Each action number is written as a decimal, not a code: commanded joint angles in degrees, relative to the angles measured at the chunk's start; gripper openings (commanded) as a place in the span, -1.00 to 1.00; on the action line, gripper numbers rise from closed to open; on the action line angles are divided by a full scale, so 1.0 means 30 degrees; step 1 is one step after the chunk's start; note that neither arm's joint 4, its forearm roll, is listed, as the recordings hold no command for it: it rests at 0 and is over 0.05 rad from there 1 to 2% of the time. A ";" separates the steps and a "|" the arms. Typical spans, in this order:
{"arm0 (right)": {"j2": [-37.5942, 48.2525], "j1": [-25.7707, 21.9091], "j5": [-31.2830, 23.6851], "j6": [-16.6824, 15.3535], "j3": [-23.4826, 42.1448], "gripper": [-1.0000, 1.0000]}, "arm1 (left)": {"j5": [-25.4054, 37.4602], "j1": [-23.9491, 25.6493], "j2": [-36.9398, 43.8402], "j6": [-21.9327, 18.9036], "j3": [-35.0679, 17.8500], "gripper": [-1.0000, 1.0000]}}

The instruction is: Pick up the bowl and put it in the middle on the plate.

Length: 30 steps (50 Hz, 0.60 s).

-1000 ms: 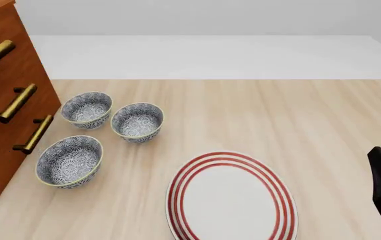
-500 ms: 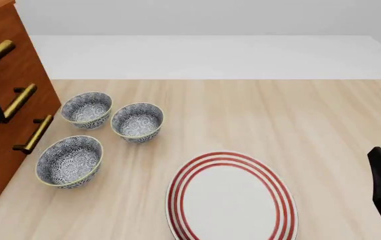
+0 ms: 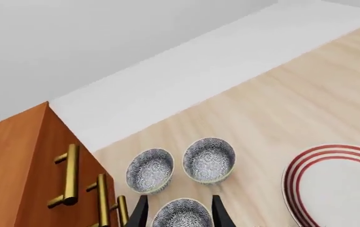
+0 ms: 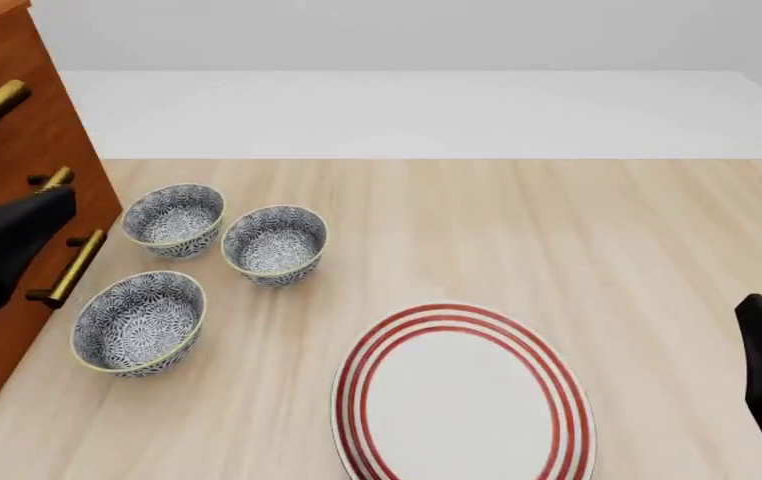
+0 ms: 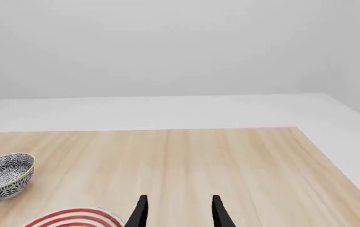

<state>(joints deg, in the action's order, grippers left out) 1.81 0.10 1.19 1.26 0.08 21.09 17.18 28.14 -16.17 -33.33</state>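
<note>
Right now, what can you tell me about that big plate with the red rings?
The plate is large, round, flat and white, with three concentric red rings near its rim. It looks like glazed ceramic. It lies level on the pale wooden table, near the front edge, with its near side cut off by the picture. Nothing rests on it, and neither gripper touches it.

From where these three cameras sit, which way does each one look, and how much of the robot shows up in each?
Front view: above and behind the arms, looking down at the table; both dark arms show at its side edges.
Left wrist view: on the left arm, looking over its open fingers at three bowls and a wooden cabinet.
Right wrist view: on the right arm, low, facing across the table; its finger tips show, open.
Shared: the red-ringed plate appears in all.
</note>
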 commanded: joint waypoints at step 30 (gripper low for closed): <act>-0.0256 -0.0026 -0.0180 -0.0221 0.0010 1.00 | -0.1754 0.2580 0.6202 -0.0857 -0.0516 1.00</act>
<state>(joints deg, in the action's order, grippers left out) 1.53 0.08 0.92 1.20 0.09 16.82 23.10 43.04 -18.62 -33.93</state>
